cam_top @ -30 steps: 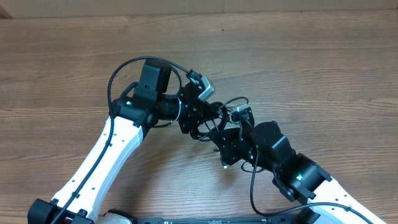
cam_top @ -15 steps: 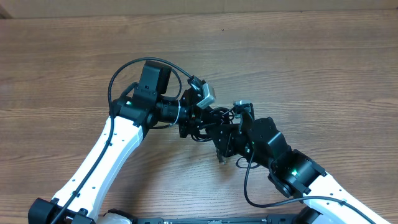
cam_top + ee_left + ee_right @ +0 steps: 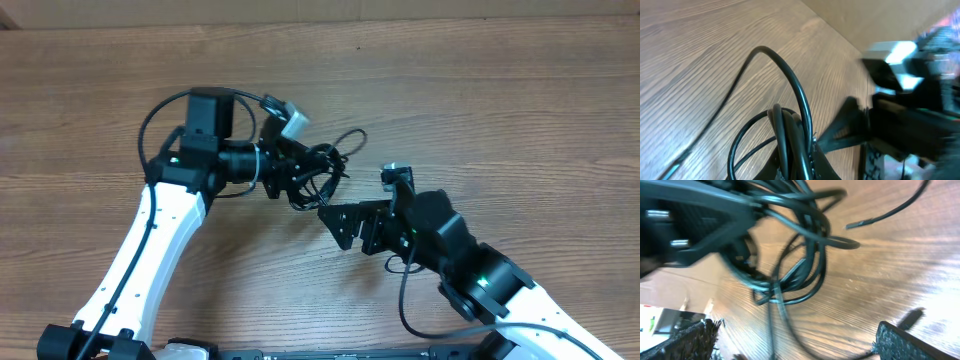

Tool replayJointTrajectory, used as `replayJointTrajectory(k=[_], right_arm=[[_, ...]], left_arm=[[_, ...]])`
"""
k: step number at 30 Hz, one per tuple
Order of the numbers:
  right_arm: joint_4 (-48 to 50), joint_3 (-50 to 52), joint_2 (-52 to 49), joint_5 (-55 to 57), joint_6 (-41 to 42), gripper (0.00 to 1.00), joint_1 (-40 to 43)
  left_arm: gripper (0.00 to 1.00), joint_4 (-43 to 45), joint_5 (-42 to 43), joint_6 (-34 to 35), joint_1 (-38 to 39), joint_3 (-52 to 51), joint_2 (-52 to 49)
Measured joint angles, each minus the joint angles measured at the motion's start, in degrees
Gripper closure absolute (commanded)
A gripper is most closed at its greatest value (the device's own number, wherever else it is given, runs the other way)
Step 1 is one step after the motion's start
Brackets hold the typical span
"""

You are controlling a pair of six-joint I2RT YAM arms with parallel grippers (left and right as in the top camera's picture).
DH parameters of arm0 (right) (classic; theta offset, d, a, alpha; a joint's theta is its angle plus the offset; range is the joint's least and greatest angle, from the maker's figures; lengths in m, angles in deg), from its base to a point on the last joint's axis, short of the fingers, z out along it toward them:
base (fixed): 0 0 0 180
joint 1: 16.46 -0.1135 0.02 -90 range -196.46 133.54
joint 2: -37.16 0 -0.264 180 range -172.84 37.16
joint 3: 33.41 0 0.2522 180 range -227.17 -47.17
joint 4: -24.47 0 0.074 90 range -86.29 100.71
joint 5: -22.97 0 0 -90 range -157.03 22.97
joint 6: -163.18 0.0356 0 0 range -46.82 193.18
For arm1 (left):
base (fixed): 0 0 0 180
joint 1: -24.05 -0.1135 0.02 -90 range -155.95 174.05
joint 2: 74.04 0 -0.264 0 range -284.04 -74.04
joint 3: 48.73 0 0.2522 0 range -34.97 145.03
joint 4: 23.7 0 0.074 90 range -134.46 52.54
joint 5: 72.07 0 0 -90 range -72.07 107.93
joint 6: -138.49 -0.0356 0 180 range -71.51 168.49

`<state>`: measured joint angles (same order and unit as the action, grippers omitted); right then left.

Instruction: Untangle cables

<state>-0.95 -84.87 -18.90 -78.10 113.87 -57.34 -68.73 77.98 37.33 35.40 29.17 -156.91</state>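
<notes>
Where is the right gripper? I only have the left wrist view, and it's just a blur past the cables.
Observer: Overhead, the right gripper sits beside the cables that the left gripper holds. It's on the robot's side of them, jaws wide open, gripping nothing.
Operator: Any loose ends showing?
Observer: Yes. The right wrist view shows one plug end, seemingly lying on the table beside the loops.
</notes>
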Motion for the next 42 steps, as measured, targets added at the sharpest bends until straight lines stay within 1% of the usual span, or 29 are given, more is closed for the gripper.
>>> replayJointTrajectory(k=[2,4,5,7,10,11,12,15,17,18,19,21,22,24,27,30,35,36,39,42], right_arm=[[-0.4,0.0,2.6,0.1,0.0,0.00,0.0],[-2.0,0.0,5.3,0.1,0.0,0.00,0.0],[-3.4,0.0,7.1,0.2,0.0,0.00,0.0],[-5.2,0.0,8.4,0.1,0.0,0.00,0.0],[-8.3,0.0,9.2,-0.7,0.3,0.00,0.0],[-9.0,0.0,9.2,-1.0,0.8,0.00,0.0],[-10.3,0.0,9.2,-1.2,2.4,0.00,0.0],[-12.3,0.0,7.8,-1.6,8.9,0.00,0.0],[-12.4,0.0,5.8,-1.9,13.1,0.00,0.0],[-12.1,0.0,4.1,-2.1,15.0,0.00,0.0],[-12.0,0.0,2.8,-2.0,15.7,0.00,0.0],[-10.5,0.0,-1.1,-1.9,15.0,0.00,0.0],[-9.1,0.0,-3.3,-2.0,13.7,0.00,-0.2],[-6.4,0.1,-6.6,-1.8,10.2,0.00,-1.5],[-1.4,0.3,-7.9,-0.2,4.4,0.00,-4.3],[2.3,0.3,-8.0,4.4,-1.5,0.00,-8.1],[6.5,0.3,-8.3,16.0,-10.9,0.00,-12.9],[7.1,0.3,-8.7,17.5,-12.0,0.03,-13.2],[9.3,0.3,-11.1,21.5,-14.4,0.19,-13.2],[12.7,0.3,-14.3,23.6,-15.8,0.27,-13.3]], left_arm=[[0.96,0.1,0.0,3.0,-0.7,0.0,0.0],[0.95,1.0,-0.7,7.7,-0.9,0.0,0.0],[0.96,1.6,-1.7,11.1,-0.9,0.0,0.0],[0.95,1.7,-5.8,20.2,-0.9,0.0,0.0],[0.96,0.9,-15.1,37.1,-0.9,0.0,0.0],[0.95,-0.1,-18.6,43.9,-0.9,0.0,0.0],[0.96,-0.8,-20.9,49.2,-0.9,0.0,0.0],[0.95,-4.3,-27.8,71.6,-0.9,0.0,0.0],[0.96,-5.5,-29.3,80.4,-0.9,0.0,0.0],[0.96,-6.5,-30.1,86.4,-0.9,0.0,0.0],[0.96,-7.1,-30.6,89.7,-0.9,0.0,0.0],[0.96,-8.9,-31.4,97.1,-0.9,0.0,0.0],[0.96,-9.9,-31.6,99.9,-0.9,0.0,0.0],[0.96,-13.0,-32.3,108.8,-0.9,0.0,0.0],[0.96,-16.2,-32.7,116.0,-0.9,0.0,0.0],[0.95,-18.1,-32.9,121.4,-0.9,0.0,0.0],[0.95,-18.5,-32.9,125.1,-0.9,0.0,0.0],[0.95,-18.8,-32.7,125.3,-0.9,0.0,0.0],[0.95,-19.8,-32.0,125.6,-0.9,0.0,0.0],[0.95,-21.4,-31.6,125.6,-0.9,0.0,0.0]])
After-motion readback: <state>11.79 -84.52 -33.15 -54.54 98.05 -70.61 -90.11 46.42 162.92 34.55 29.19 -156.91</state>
